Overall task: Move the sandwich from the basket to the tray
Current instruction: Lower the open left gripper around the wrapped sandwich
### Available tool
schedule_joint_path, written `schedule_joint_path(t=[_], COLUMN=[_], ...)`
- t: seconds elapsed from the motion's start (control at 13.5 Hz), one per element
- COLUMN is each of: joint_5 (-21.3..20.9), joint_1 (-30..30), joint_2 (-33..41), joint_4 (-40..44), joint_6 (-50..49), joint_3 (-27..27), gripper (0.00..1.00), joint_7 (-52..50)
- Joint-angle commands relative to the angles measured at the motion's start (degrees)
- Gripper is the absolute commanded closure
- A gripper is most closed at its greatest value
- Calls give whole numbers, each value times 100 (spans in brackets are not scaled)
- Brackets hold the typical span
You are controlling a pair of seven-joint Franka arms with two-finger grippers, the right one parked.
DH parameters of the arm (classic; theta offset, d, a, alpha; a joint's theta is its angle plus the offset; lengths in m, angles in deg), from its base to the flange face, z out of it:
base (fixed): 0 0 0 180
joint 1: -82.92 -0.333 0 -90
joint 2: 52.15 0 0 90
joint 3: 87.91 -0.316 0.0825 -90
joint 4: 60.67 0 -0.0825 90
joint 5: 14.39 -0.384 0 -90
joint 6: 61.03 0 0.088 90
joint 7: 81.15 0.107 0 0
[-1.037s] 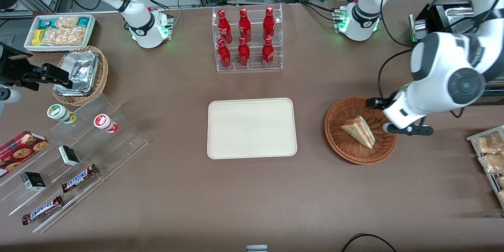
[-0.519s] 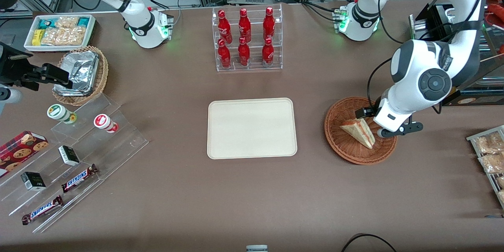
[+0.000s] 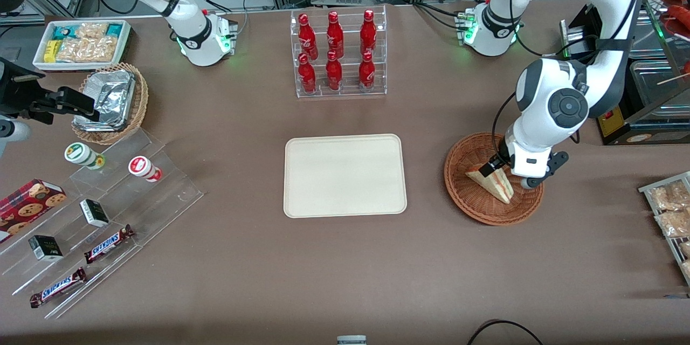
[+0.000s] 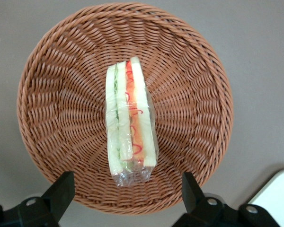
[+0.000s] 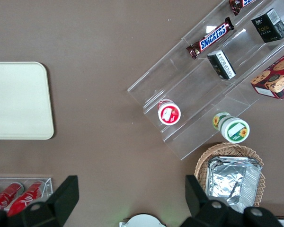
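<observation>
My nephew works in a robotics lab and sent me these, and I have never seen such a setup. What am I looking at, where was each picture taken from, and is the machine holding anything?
These are two white robot arms bolted to a brown table. One picture looks down on the whole table from the front; the other two come from small cameras on the arms' wrists, looking straight down past the fingers.

The working arm's hand hangs over a round reddish-brown basket, fingers spread wide, holding nothing. In the basket lies a wrapped sandwich, a wedge of white bread with red and green filling. Beside the basket, mid-table, lies a cream tray with nothing on it, where the sandwich should go.

Around these are a rack of red bottles, chocolate bars on clear steps, and a foil container in a paler basket.
</observation>
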Motion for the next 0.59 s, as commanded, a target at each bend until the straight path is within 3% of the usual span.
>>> schedule_joint_path(t=[0.0, 0.52], joint_5=[-79, -71], joint_1=[31, 13], joint_2=[74, -224], joint_4=[-212, -336], joint_6=[220, 782], joint_3=[-33, -42], gripper=[0, 0], joint_7=[-435, -1032])
